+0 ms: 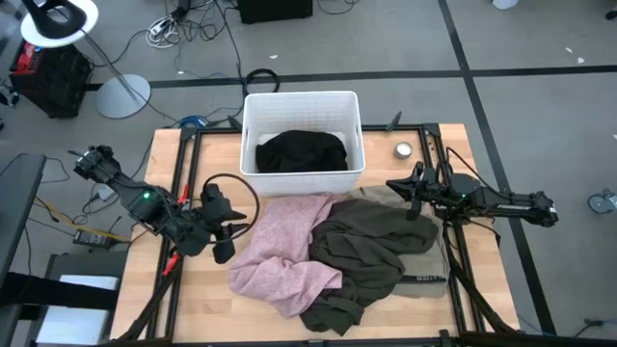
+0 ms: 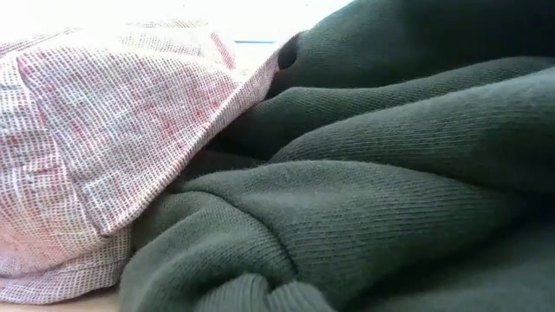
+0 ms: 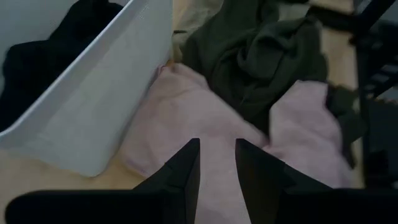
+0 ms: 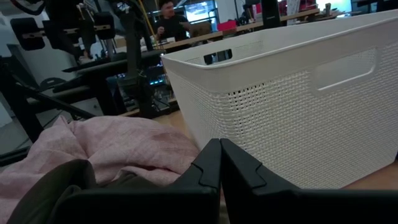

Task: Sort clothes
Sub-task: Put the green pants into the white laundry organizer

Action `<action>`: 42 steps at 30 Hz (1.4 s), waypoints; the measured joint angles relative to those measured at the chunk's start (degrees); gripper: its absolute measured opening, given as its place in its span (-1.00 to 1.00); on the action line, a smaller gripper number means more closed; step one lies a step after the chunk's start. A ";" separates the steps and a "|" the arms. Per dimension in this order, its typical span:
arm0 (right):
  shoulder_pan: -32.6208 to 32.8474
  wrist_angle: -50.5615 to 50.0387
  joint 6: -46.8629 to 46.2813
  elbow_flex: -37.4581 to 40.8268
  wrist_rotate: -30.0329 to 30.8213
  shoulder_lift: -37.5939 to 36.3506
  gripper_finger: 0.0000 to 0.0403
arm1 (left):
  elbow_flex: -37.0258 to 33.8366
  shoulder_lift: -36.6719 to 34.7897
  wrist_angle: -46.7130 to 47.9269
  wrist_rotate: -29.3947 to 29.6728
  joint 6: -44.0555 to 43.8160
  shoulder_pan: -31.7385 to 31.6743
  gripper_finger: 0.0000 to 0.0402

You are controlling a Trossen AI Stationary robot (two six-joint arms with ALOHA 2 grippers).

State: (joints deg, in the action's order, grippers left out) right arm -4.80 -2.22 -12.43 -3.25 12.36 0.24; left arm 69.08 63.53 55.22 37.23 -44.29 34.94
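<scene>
A pale pink garment (image 1: 284, 246) lies crumpled on the table's middle, and it also shows in the low view (image 2: 87, 156). An olive-brown garment (image 1: 371, 251) lies partly under its right side. A light grey-beige garment (image 1: 432, 280) shows from under the olive one. A black garment (image 1: 301, 151) lies inside the white bin (image 1: 253, 130). The teal-blue garment is out of view. My left gripper (image 1: 225, 236) is open over the pink garment's left edge (image 3: 186, 118). My right gripper (image 1: 410, 193) is shut and empty over the olive garment's far right part, near the bin's wall (image 4: 298, 93).
The white bin stands at the table's far middle. A small round tin (image 1: 403, 149) lies to its right. Dark frame rails (image 1: 183, 164) run along the table's left and right sides. Bare wood shows at the near left (image 1: 183, 299).
</scene>
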 joint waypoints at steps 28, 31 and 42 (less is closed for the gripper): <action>0.17 -41.53 2.27 -45.79 -1.71 29.20 -0.59 | 0.02 0.52 -6.90 -5.10 11.53 -0.04 -0.47; 0.17 -48.45 -1.42 -53.18 -5.49 36.34 -0.56 | 0.02 0.13 -6.14 -5.67 12.68 -0.04 -0.47; 11.25 -57.22 -13.65 -62.36 -12.55 53.91 -0.57 | 0.02 -4.56 -4.05 -9.37 19.93 -0.04 -0.47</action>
State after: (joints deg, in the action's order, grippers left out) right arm 6.45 -59.44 -26.08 -65.61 -0.19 54.15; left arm 69.10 58.97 51.17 27.86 -24.36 34.89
